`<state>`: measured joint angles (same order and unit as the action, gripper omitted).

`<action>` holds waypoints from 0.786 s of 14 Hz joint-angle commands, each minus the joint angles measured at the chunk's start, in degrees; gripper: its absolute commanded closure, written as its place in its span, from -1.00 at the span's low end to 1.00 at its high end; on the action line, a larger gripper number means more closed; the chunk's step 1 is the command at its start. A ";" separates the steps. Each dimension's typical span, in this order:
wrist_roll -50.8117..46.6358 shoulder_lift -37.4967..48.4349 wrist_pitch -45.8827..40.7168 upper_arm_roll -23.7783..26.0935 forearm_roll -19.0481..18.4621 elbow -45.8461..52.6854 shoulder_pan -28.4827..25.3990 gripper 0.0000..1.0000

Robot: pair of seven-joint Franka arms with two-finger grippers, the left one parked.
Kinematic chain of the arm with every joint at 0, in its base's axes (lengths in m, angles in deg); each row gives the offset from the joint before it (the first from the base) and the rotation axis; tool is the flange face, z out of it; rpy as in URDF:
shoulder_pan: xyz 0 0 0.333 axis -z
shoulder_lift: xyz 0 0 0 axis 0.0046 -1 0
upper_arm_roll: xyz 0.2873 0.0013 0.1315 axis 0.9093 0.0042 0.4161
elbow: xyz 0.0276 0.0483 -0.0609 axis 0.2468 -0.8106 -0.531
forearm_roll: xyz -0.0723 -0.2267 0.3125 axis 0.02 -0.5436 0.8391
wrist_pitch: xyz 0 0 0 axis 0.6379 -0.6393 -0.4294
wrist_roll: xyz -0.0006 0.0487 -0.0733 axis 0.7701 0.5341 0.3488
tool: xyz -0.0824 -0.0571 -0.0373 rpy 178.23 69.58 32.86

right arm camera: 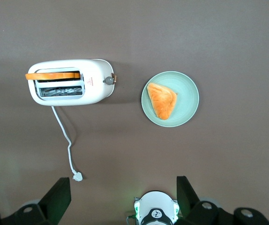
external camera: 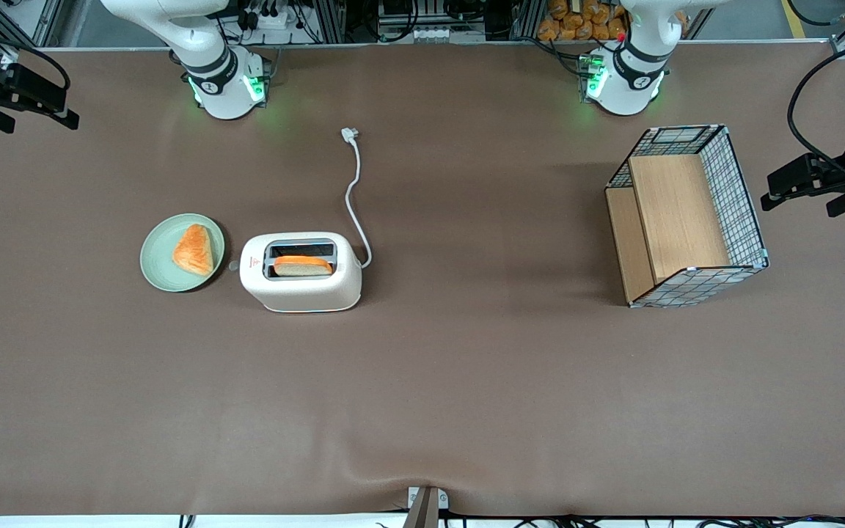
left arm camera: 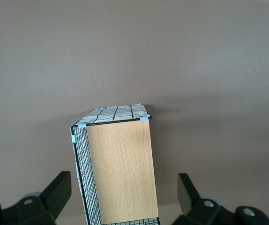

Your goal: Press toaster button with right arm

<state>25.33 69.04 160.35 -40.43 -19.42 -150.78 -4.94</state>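
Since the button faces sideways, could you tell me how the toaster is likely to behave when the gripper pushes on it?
The toaster looks like light plastic on smooth cloth, so a sideways push on the toaster button may slide it rather than tip it; its base is broad. The loose cord will hardly restrain it. The gripper is open, high above the table.

Cream toaster (external camera: 299, 282), green plate (external camera: 158, 257), black pincer (right arm camera: 120, 199)

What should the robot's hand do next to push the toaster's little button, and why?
Probably come down toward the toaster button. The gripper hangs open, high above the table, touching nothing. The button sticks out of the toaster's narrow end, the one facing the green plate with the pastry, and a slice of bread already stands in the slot nearer the front camera.
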 commanded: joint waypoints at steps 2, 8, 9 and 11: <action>1.01 -0.03 0.18 0.56 -0.84 0.46 0.81 -1.00; 1.01 -0.03 0.44 0.56 -0.84 0.54 0.81 -1.00; 0.93 -0.03 0.53 0.65 -0.84 0.54 0.81 -1.00; 0.93 -0.12 0.62 0.65 -0.84 0.54 0.81 -1.00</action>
<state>25.34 69.04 160.85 -40.43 -19.42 -150.78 -4.94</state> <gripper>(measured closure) 0.000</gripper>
